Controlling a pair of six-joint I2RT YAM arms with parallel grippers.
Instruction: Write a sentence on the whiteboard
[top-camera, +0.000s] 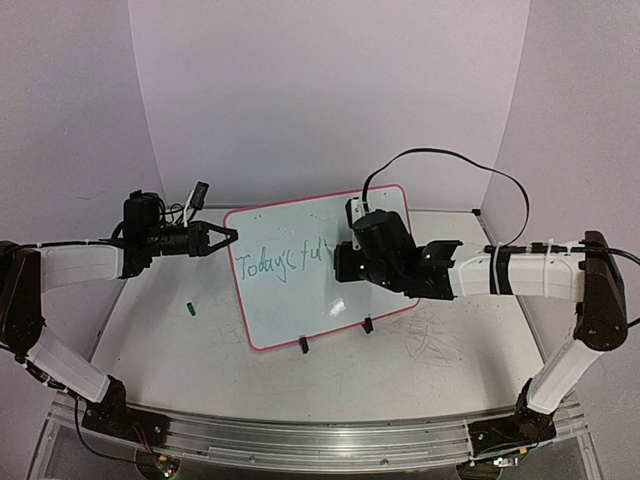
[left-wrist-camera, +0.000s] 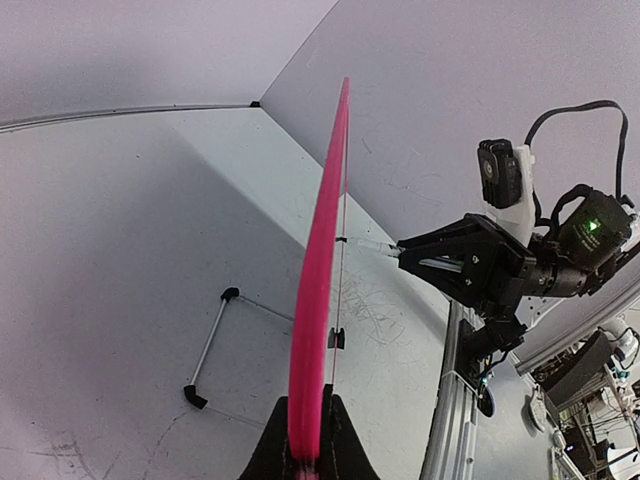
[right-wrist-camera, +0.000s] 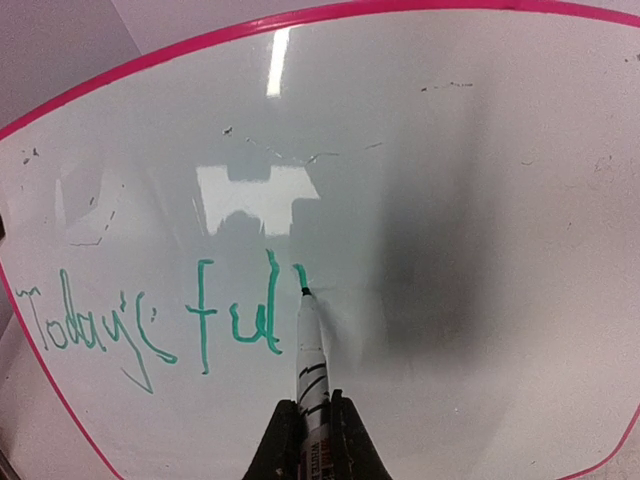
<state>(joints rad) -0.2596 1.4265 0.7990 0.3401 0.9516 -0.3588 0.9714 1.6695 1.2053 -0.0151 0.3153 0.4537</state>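
1. Whiteboard (top-camera: 290, 315) stands on the table (top-camera: 170, 350), its 9 o'clock edge pinched in the closed left tool (top-camera: 228, 238).
2. Right tool (right-wrist-camera: 310, 425) is clamped on a pen (right-wrist-camera: 311, 350), whose tip touches the board where the sentence (right-wrist-camera: 150, 325) ends.
3. Blank board lies at 3 o'clock of the tip.

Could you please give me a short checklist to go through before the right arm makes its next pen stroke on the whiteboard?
1. Board held: the left gripper is shut on the left edge of the whiteboard: ok.
2. Pen held: the right gripper is shut on the pen: ok.
3. Contact: the pen tip is on the board, at the end of a short started stroke: ok.
4. Text finished: the sentence reads only "Today's ful" plus that stroke: not ok.
5. Bare white surface to the right of the writing: ok.
6. Both clip feet resting on the table: cannot tell.
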